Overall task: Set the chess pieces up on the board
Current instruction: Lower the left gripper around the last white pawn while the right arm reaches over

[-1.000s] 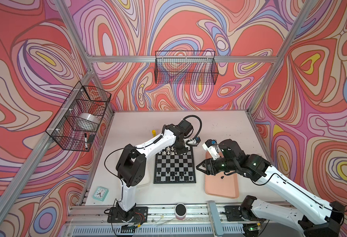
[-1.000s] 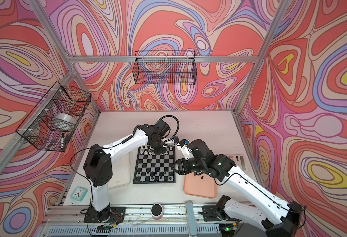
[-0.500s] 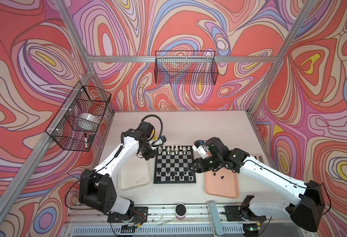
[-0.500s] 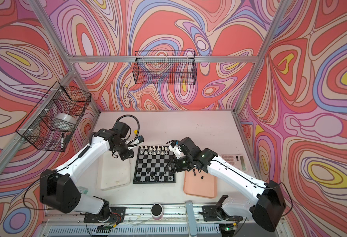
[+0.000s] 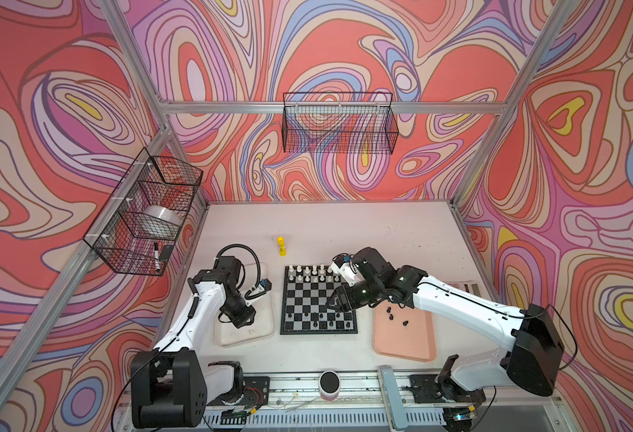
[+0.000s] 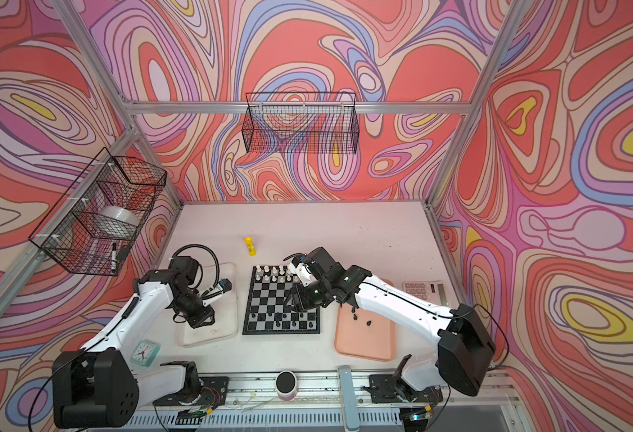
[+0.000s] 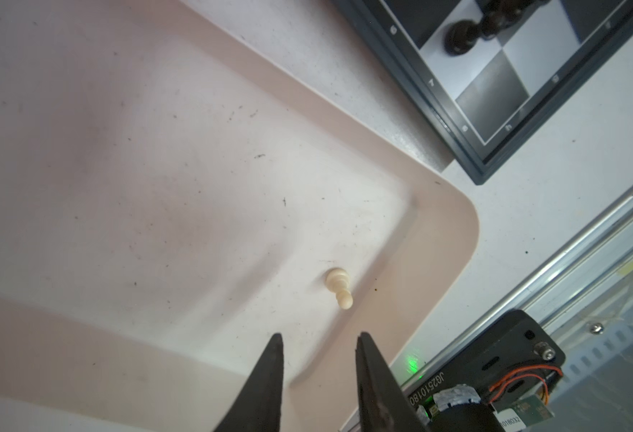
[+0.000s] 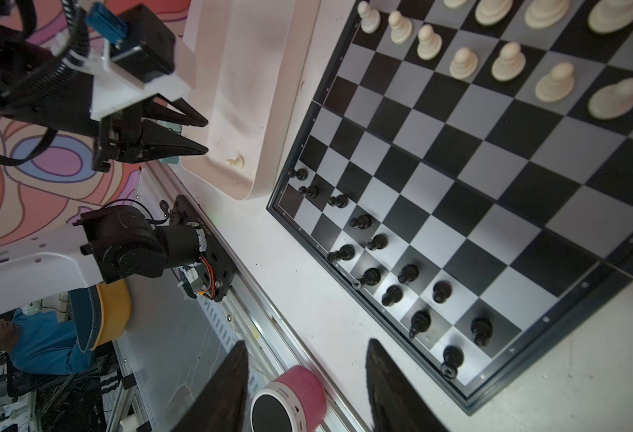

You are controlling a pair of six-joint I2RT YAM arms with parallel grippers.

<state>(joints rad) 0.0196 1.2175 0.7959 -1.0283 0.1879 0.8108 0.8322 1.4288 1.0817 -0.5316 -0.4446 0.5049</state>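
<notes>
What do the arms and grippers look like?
The left arm and right arm are white shells with bulky black joints. The left gripper and right gripper have black, tapered, pointed fingers. A black ribbed cable loops at the left wrist.

The board (image 7: 453, 123) border reads 7, 8, h; black mount (image 7: 494, 348) reads JG25101.

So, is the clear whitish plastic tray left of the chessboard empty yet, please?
Not empty: one small cream-white pawn is in the clear whitish plastic tray, near a corner.
</notes>
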